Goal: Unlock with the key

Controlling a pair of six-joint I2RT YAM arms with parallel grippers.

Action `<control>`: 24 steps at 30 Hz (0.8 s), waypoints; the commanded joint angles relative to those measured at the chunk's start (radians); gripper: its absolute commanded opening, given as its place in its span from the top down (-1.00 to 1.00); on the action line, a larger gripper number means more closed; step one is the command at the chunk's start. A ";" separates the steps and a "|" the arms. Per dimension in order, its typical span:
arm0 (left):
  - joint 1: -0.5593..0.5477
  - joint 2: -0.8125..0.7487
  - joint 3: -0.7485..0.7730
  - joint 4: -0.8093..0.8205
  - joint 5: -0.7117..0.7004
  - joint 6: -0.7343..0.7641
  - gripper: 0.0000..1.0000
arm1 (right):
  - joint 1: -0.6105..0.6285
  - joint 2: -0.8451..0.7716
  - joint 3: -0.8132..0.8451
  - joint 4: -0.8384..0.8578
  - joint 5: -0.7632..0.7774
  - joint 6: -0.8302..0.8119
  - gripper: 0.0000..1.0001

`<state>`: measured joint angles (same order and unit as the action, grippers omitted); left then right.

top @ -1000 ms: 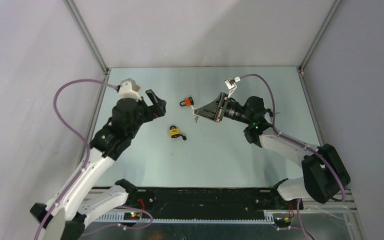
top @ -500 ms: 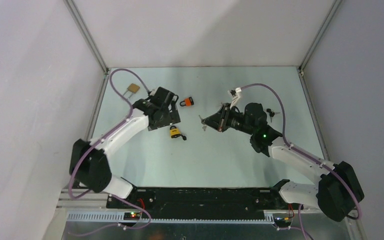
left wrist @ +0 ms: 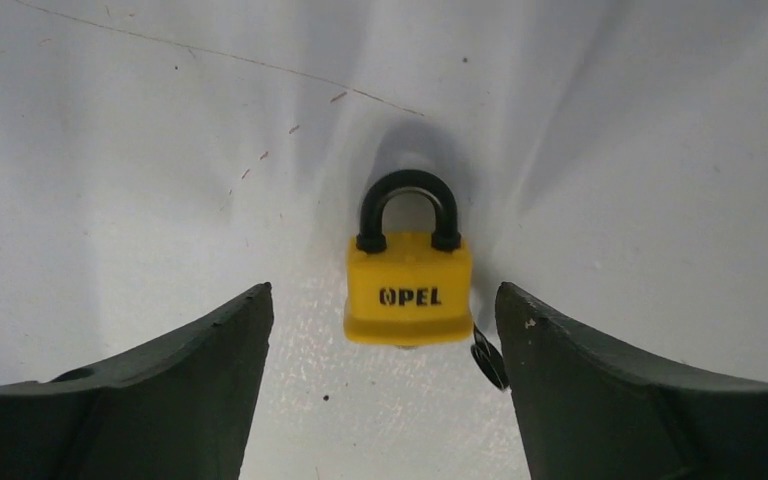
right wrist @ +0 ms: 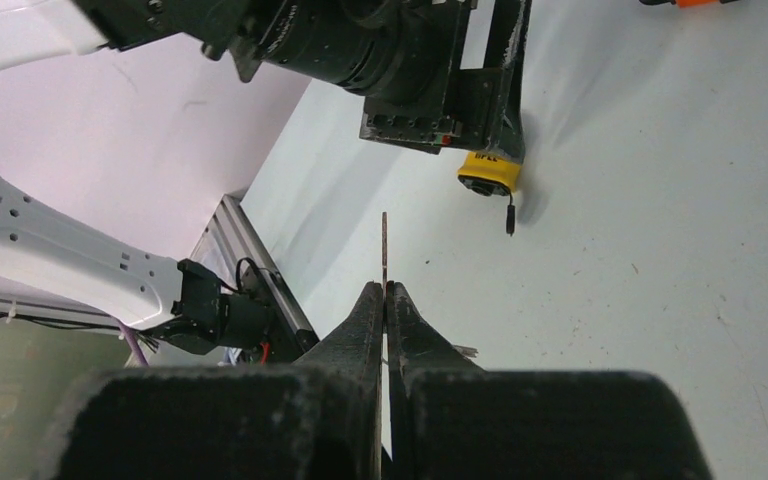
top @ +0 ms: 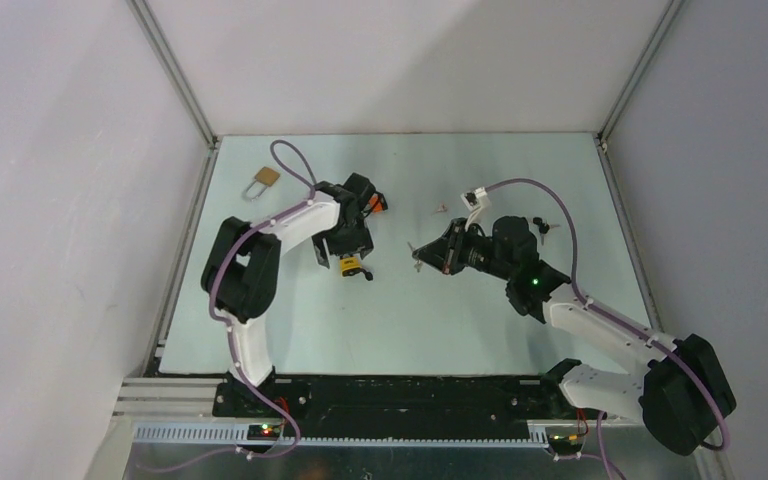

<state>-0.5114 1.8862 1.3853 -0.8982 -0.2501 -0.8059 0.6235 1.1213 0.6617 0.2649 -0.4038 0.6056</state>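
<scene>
A yellow padlock [left wrist: 408, 300] with a black shackle lies flat on the table, also visible in the top view as the yellow padlock [top: 352, 266]. My left gripper [left wrist: 382, 290] is open, with one finger on either side of the lock body and not touching it. A small dark keyhole cover [left wrist: 487, 360] pokes out beside the lock's bottom corner. My right gripper [right wrist: 385, 285] is shut on a thin metal key [right wrist: 384, 250], seen edge-on and pointing towards the yellow padlock [right wrist: 490, 170]. In the top view the right gripper [top: 430, 254] hovers to the right of the lock.
An orange padlock [top: 375, 203] lies just behind the left gripper. A brass padlock [top: 265, 178] sits at the far left. Small dark keys [top: 540, 225] lie behind the right arm, and a tiny object [top: 440, 209] lies near the middle. Grey walls enclose the table.
My left arm has swung in from the left and come down over the yellow padlock, its jaws narrowing slightly. My right gripper, still holding the key, has shifted a little nearer and lower.
</scene>
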 commanded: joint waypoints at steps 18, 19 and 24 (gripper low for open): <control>0.046 0.147 0.048 -0.024 0.127 -0.092 0.06 | 0.001 -0.032 -0.028 0.030 0.035 -0.023 1.00; 0.046 0.144 0.042 -0.024 0.131 -0.095 0.06 | 0.003 -0.029 -0.028 0.031 0.036 -0.023 1.00; 0.046 0.107 0.023 -0.017 0.159 -0.111 0.26 | 0.017 -0.022 -0.028 0.044 0.039 -0.024 1.00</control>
<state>-0.4595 2.0190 1.4452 -0.9073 -0.1654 -0.8692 0.6277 1.1023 0.6357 0.2630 -0.3801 0.6006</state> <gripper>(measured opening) 0.511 0.009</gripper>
